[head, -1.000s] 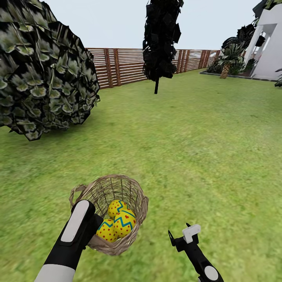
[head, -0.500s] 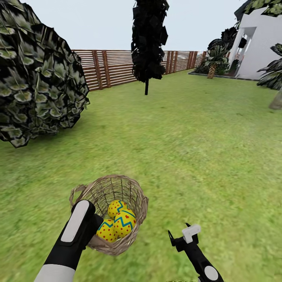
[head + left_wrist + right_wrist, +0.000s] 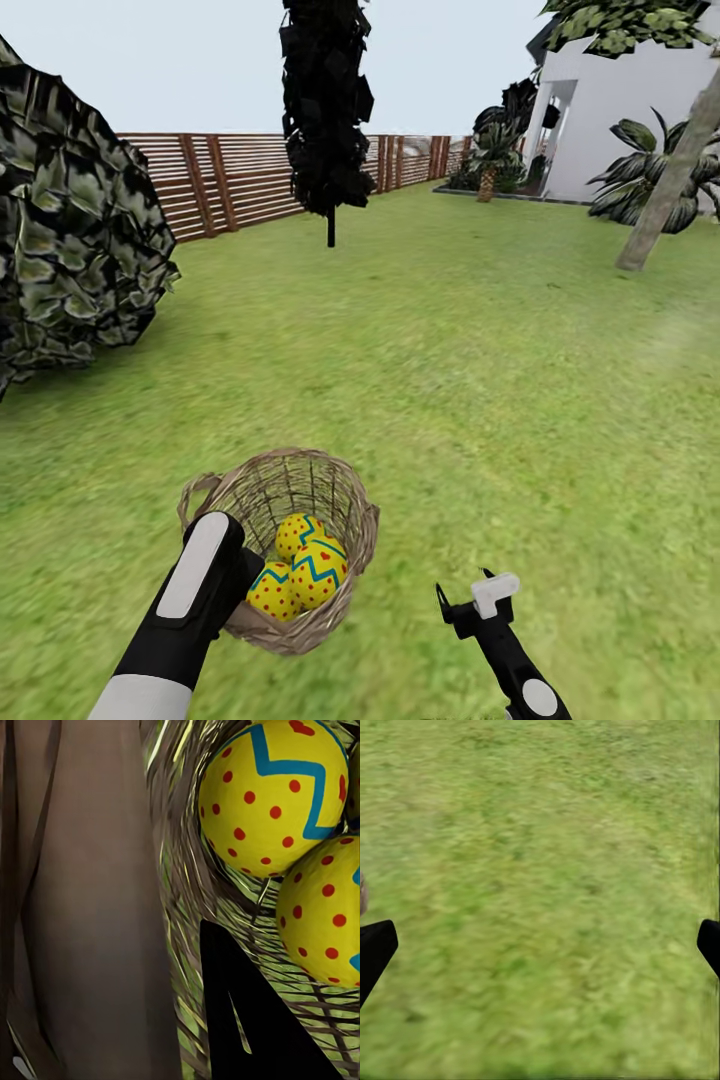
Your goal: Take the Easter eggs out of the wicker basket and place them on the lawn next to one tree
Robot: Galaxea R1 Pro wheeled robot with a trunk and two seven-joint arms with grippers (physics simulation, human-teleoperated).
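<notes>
Eggs [image 3: 300, 572] three in wicker basket [image 3: 338, 480], left claw [image 3: 238, 590] clamped on basket rim, right claw [image 3: 470, 605] spread wide over lawn [image 3: 480, 400], leaning tree trunk [image 3: 665, 190] far right.

Camera pans right: the dark cone-shaped tree [image 3: 325, 110], the fence [image 3: 240, 175] and the leafy bush [image 3: 70, 240] sit further left in the head view than before. A leaning grey-brown trunk [image 3: 665, 190] and the white house [image 3: 620, 120] now show more fully at right.
</notes>
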